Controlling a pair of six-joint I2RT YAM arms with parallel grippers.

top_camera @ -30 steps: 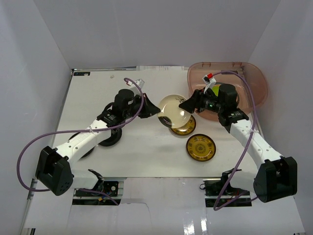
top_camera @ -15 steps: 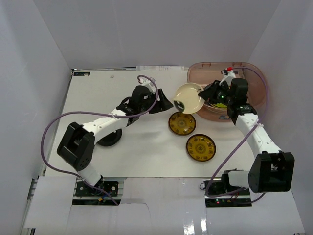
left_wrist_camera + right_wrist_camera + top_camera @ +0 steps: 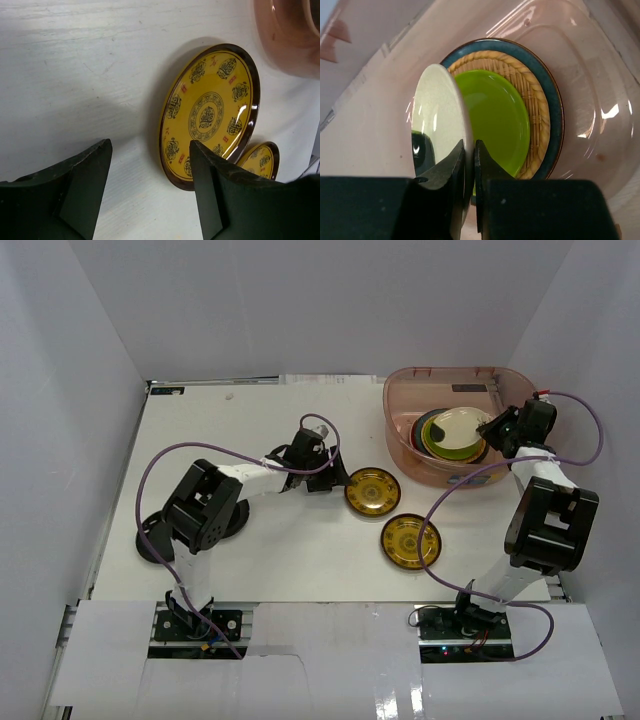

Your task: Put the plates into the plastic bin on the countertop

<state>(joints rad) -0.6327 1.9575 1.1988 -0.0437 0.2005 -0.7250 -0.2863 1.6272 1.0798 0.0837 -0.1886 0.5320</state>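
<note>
Left jaws stand wide and low over the white worktop (image 3: 200, 430), with a gold-brown patterned plate (image 3: 210, 117) lying flat just ahead and a second patterned plate (image 3: 410, 540) near it. White walls (image 3: 300, 300) enclose the worktop. Right jaws pinch the rim of the cream plate (image 3: 437, 120), tilted inside the plastic bin (image 3: 400, 452) over the lime green plate (image 3: 495, 115).

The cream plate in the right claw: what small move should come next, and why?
Probably lower it slightly and open the jaws. The right gripper is shut on the rim of the cream plate, holding it inside the plastic bin over the lime green plate already lying there, so releasing should settle it on top.
</note>
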